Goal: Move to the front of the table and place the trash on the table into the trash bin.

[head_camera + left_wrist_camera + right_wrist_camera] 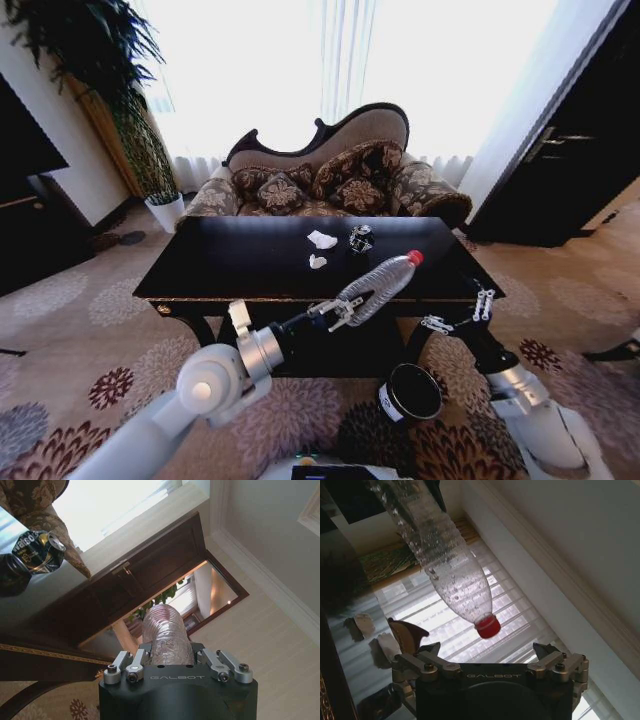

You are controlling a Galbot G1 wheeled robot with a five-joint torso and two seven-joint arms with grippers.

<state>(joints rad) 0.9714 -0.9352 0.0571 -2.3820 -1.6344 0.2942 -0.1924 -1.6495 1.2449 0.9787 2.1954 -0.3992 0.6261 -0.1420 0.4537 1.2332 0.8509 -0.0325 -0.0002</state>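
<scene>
Left gripper [345, 308] jaws clamped on the base end of a clear plastic bottle [382, 283], held tilted in the air above the front edge of the black surface [230, 265], red cap [415, 257] pointing up and away toward the right. In the left wrist view the bottle [166, 637] runs straight out from between the closed jaws. Right gripper [458, 312] hangs just off the front right corner, jaws spread open and empty; its wrist view shows the bottle [447, 570] overhead, cap [487, 626] down, not touching the open fingers [420, 655]. Left on the surface near the far edge: two white paper wads, one [322, 239] farther back, one [317, 262] nearer the middle, and a crushed dark can [360, 238] just right of them, also seen in the left wrist view [37, 552]. Black trash bin [410, 394] with white label stands on the carpet [80, 340] in front of the surface, below the right gripper. Patterned sofa [330, 180] behind.
</scene>
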